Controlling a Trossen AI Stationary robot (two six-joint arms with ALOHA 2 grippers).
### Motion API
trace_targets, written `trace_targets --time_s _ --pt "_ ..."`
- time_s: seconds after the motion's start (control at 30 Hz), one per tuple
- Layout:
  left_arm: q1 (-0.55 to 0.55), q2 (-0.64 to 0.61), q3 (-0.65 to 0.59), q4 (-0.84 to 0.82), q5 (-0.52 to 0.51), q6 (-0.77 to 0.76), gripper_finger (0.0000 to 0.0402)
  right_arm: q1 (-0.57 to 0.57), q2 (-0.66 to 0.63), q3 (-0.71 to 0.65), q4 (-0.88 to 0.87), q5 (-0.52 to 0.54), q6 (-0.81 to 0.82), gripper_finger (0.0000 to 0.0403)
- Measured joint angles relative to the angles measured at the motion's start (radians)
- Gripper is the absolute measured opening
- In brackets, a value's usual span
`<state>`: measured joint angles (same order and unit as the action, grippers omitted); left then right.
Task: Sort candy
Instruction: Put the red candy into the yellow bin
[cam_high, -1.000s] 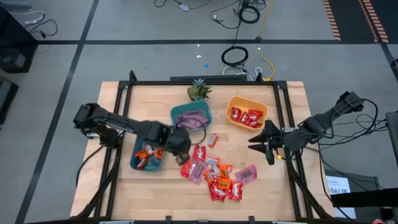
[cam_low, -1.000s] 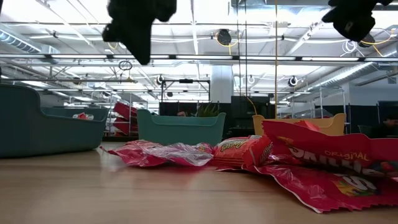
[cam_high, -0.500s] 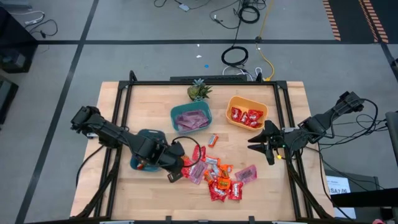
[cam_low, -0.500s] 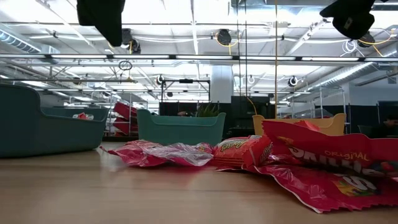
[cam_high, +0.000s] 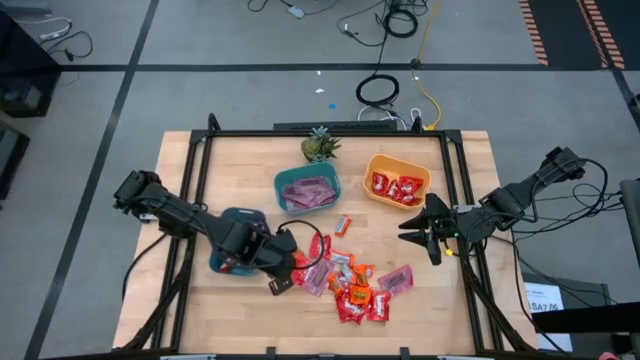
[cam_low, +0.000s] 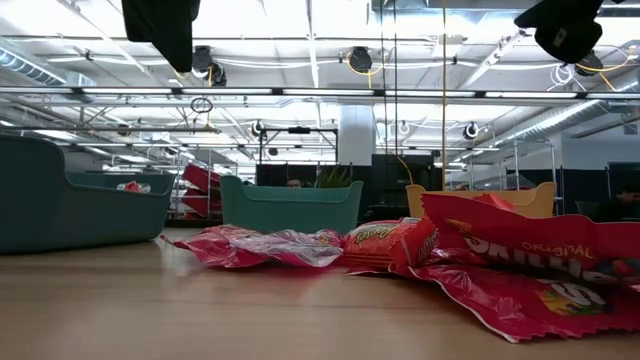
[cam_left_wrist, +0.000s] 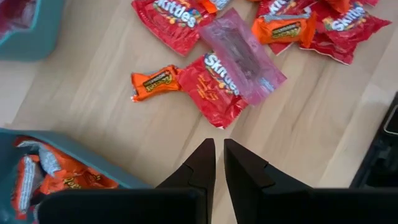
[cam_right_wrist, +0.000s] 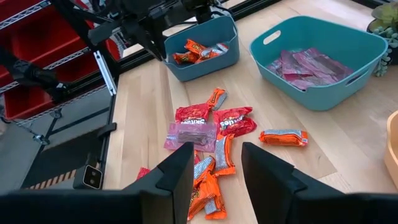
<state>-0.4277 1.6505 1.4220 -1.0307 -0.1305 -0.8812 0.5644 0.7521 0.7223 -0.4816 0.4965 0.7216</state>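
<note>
Left gripper (cam_high: 277, 285) hangs above the table's bare wood just left of the candy (cam_high: 350, 285) pile, fingers pressed nearly together, holding nothing. Right gripper (cam_high: 418, 230) waits at the right side, jaws parted and empty. Loose candy lies mid-table; sorted pieces sit in the blue bowl (cam_high: 222, 263), teal bowl (cam_high: 281, 184) and orange bowl (cam_high: 374, 162).

You see shiny red, orange and pink-purple wrapped candies (cam_high: 345, 278) on your pale wooden table (cam_high: 190, 300), two teal plastic bowls (cam_high: 307, 190), an orange plastic bowl (cam_high: 397, 182), black arms
</note>
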Motion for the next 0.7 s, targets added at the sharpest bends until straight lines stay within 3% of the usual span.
trace_targets --time_s 0.37,0.7 --pt "-0.008 0.000 0.000 0.002 -0.006 0.006 0.0044 0.000 0.116 0.000 -0.010 -0.005 -0.222 0.0130" --pt "-0.008 0.000 0.000 -0.001 -0.011 0.071 0.0044 0.000 0.279 0.000 -0.032 -0.080 -0.243 0.0214"
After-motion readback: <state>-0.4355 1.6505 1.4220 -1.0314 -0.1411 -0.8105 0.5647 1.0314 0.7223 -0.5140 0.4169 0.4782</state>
